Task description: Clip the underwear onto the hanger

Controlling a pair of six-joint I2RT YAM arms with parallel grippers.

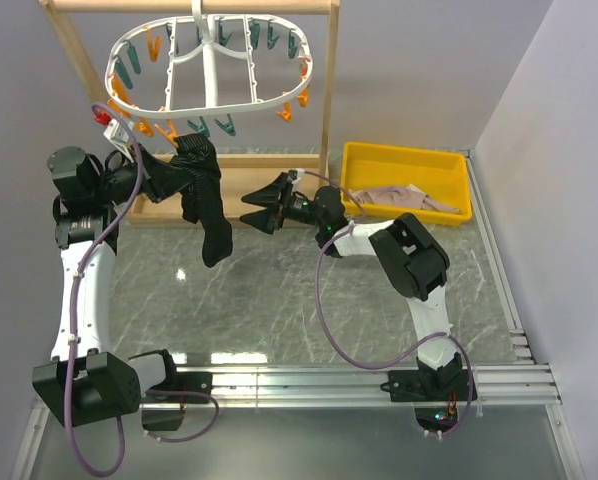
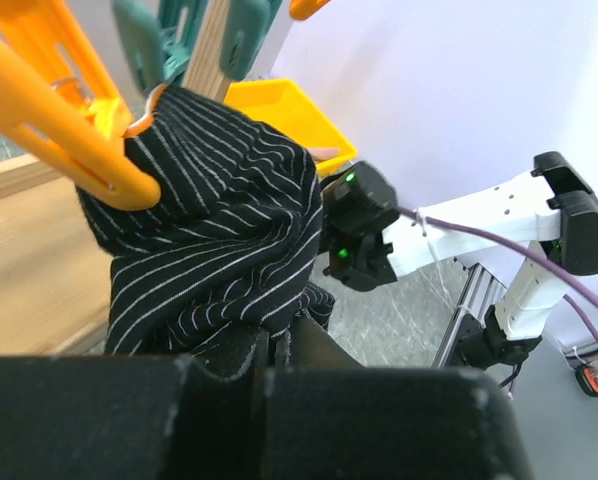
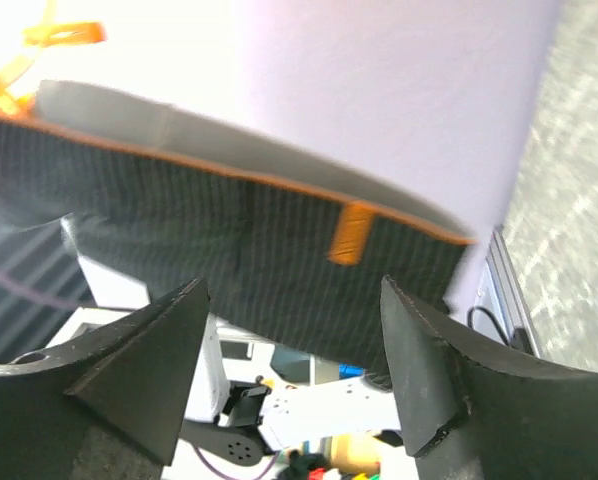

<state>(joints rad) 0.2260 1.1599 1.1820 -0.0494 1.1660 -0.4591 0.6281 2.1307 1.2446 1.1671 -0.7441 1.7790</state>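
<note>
Underwear (image 2: pixel 209 230) black, thin white pinstripes, orange tag (image 3: pixel 349 232); hanger (image 1: pixel 214 70) white, pegs orange and teal.

We see open table (image 1: pixel 279 310) at six o'clock, hanger (image 1: pixel 211 70), frame (image 1: pixel 329 90) and hanging underwear (image 1: pixel 204 195) blocking twelve, tray (image 1: pixel 409 160) at two.

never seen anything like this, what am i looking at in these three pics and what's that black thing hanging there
These are two robot arms bolted to the near edge of a table. The wide picture comes from a camera above and behind them; the other two come from cameras on each wrist.

The left gripper has its jaws shut on the underwear, black striped briefs, lifting them up to the hanger, a white oval rack ringed with orange and teal pegs on a wooden frame. In the left wrist view, an orange peg sits against the cloth.

The right gripper waits open beside the cloth, holding nothing. A yellow bin at the back holds a beige cloth.
</note>
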